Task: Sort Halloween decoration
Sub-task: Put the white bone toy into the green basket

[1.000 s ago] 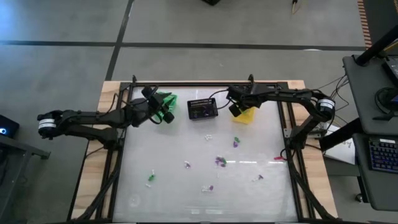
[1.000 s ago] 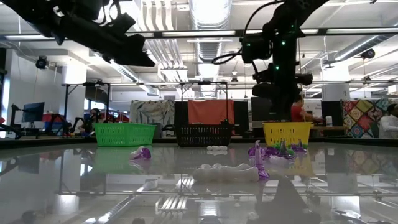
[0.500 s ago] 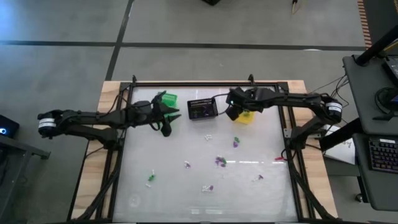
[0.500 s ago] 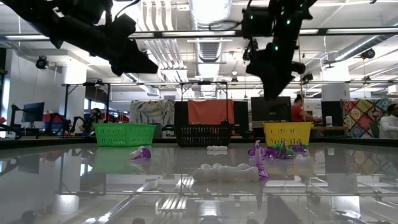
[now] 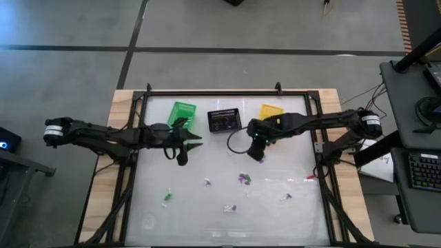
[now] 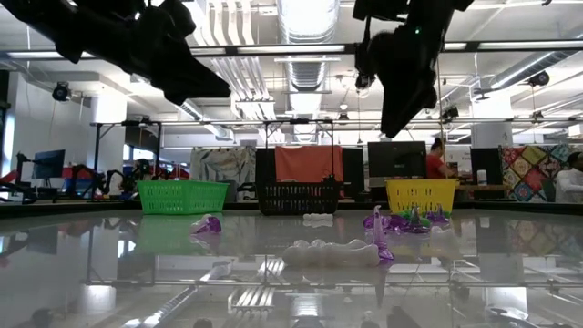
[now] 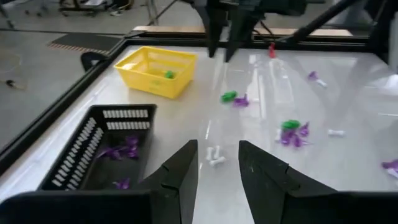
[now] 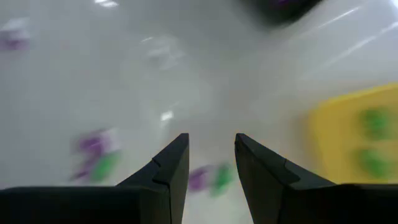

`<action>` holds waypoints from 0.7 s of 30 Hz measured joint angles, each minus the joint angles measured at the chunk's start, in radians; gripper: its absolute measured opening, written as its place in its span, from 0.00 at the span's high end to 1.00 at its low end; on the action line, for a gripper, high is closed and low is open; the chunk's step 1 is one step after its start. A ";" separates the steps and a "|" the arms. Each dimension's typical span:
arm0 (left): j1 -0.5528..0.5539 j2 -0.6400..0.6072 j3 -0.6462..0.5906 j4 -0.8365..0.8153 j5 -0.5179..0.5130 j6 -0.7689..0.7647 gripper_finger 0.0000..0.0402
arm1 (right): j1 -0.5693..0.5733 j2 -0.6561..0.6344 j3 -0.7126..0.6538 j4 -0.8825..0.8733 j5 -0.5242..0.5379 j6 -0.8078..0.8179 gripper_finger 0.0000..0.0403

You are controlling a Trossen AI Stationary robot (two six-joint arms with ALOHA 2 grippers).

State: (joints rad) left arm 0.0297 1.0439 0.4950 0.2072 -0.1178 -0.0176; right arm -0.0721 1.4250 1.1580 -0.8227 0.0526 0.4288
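Right hand [image 5: 256,153], fingers spread and empty, hangs over a green-purple trinket pair [image 7: 234,98] near the yellow basket [image 5: 271,111]; it may grab both colours.

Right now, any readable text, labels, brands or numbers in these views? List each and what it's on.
None readable.
Green basket, black basket, yellow basket: no labels showing.
Trinkets on the table: no print visible.
Both arms and their tools: no legible markings.
Screens and colourful panels in the room behind, low view: too small to read.
Keyboard on the side desk, high view: keys too small to read.
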 joint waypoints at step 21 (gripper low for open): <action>-0.009 -0.001 0.000 0.016 -0.006 -0.086 0.76 | 0.243 0.076 0.000 0.021 -0.209 0.803 0.68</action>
State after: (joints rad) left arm 0.0203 1.0433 0.4953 0.2236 -0.1234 -0.1034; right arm 0.1711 1.5010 1.1576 -0.8013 -0.1559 1.2320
